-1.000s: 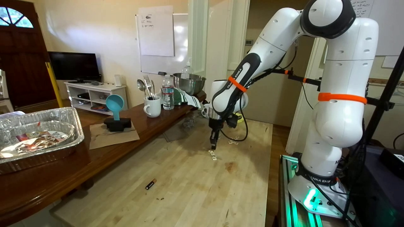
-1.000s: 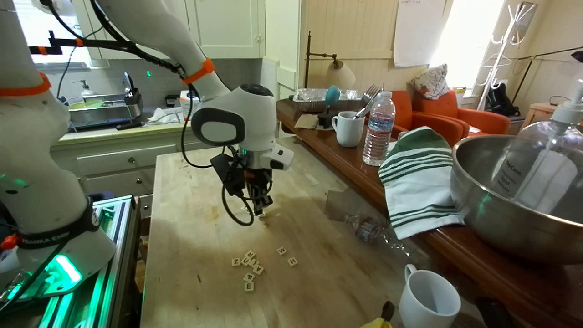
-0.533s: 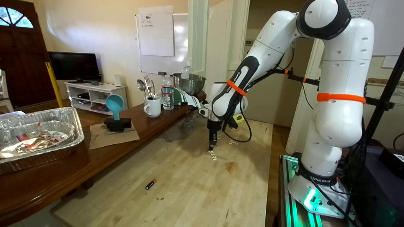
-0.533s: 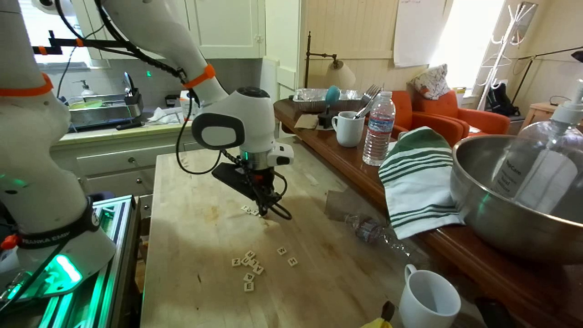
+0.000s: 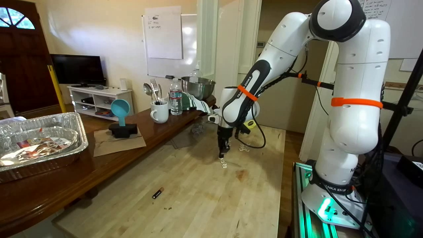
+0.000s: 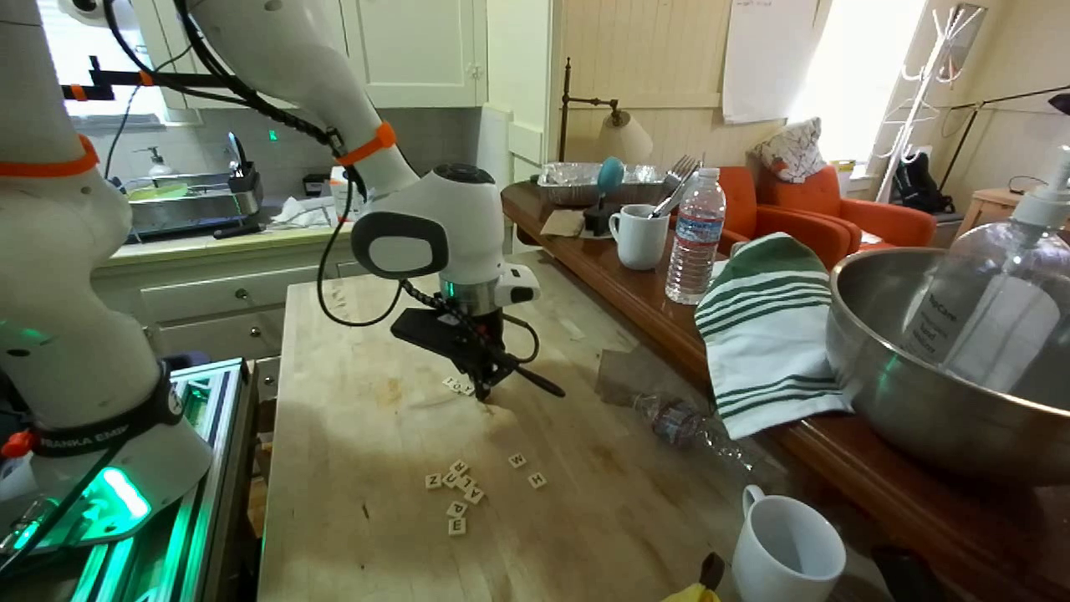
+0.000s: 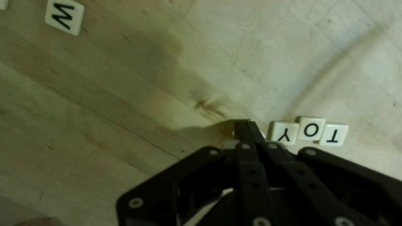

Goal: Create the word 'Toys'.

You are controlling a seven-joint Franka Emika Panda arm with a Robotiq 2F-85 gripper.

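Note:
Small whitish letter tiles lie in a row on the wooden table: T [image 7: 333, 134], O [image 7: 311, 128] and Y [image 7: 284, 133] in the wrist view. T and O touch, with O offset a little from the other two. A further tile [image 7: 263, 133] shows only as slivers either side of my fingertips; its letter is hidden. My gripper [image 7: 248, 123] is shut, its fingertips together over that tile beside the Y. The gripper is low at the row's end in both exterior views [image 5: 221, 157] [image 6: 482, 396]. The row [image 6: 458, 385] is partly covered there.
Several loose tiles lie apart on the table, among them W [image 6: 517, 460], which shows in the wrist view [image 7: 65, 15], H [image 6: 537, 480] and E [image 6: 456, 527]. A battery [image 5: 158, 192] lies on the table. A white mug [image 6: 790, 548] stands near the raised brown counter [image 5: 43, 195].
My hand has turned at the wrist, swinging its camera and cable round. The fingertips have moved slightly and now sit lower, over the end of the row. The row looks unmoved.

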